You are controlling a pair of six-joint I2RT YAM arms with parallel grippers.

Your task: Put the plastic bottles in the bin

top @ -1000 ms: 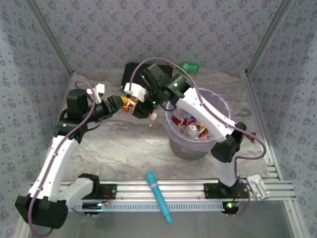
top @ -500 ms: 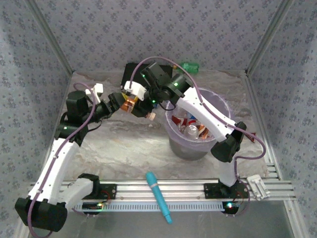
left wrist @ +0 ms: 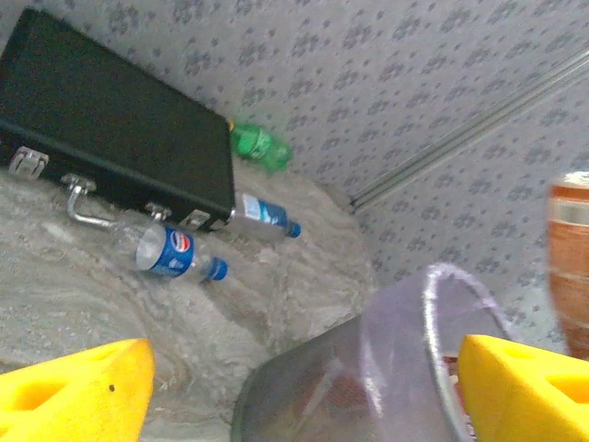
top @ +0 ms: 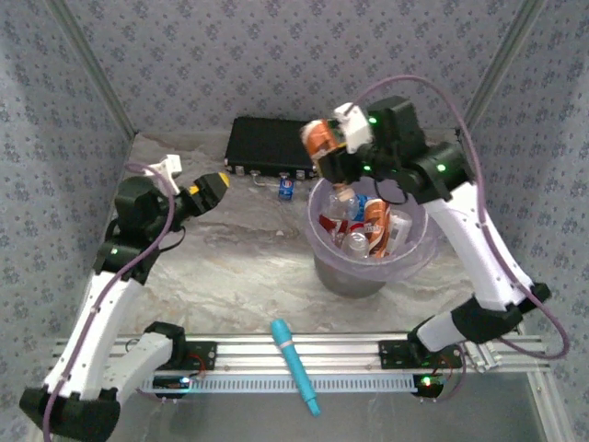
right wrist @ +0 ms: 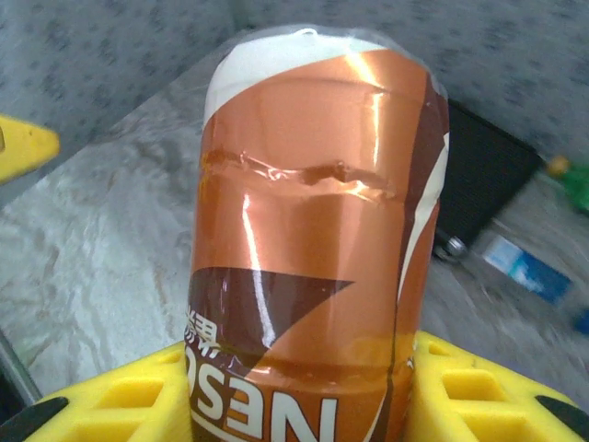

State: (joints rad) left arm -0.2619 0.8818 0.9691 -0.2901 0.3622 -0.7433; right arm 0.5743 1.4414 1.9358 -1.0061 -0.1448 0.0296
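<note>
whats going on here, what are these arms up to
The two arms are clearing plastic bottles into the bin. The right gripper is shut on an orange bottle, held up near the bin's far rim and not yet dropped. The left gripper is open and empty, off to the left. Several bottles already lie in the bin; two blue-label bottles and a green bottle lie by the black case.

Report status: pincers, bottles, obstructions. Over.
Left pincer open, empty. Right pincer shut on orange bottle, near bin rim. Green bottle, two blue-labelled bottles by black case. Nothing in the way.
</note>
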